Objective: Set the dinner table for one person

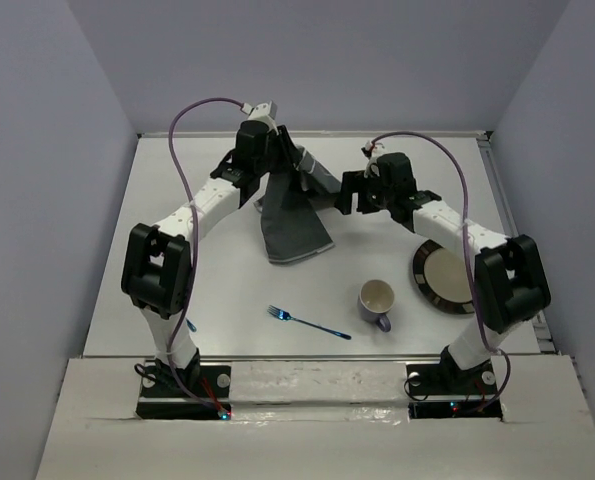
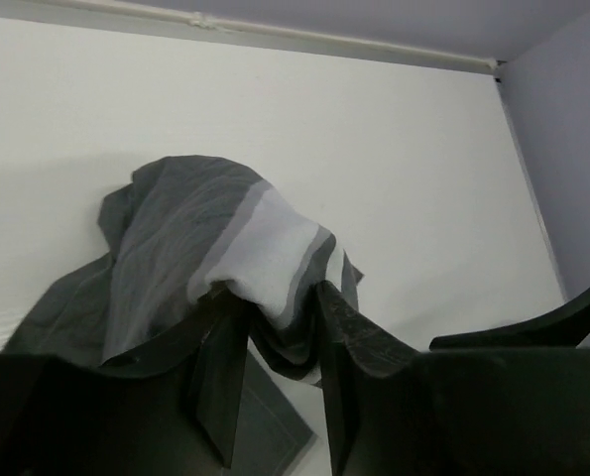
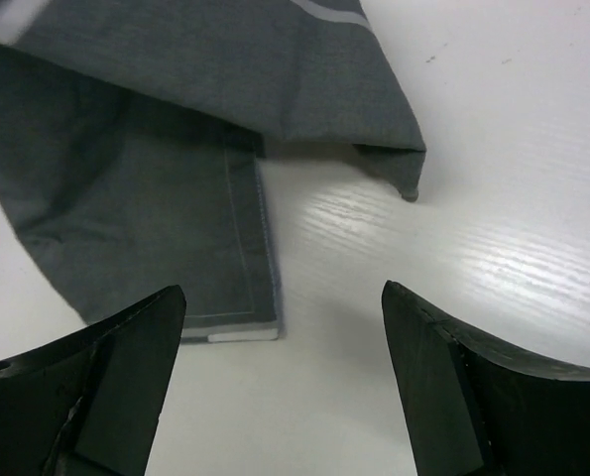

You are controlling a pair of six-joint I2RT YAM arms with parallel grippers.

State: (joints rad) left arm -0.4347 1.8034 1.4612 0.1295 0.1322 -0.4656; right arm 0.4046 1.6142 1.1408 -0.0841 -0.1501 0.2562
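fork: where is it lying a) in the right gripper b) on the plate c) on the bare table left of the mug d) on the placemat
c: in the top view the fork lies on the white table, left of the mug, apart from the plate and the placemat.

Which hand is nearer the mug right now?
Right. The right hand, open, hangs beyond the mug and slightly to its left, beside the placemat. The left hand is farther away, beyond and well left of the mug, among the raised placemat's folds.
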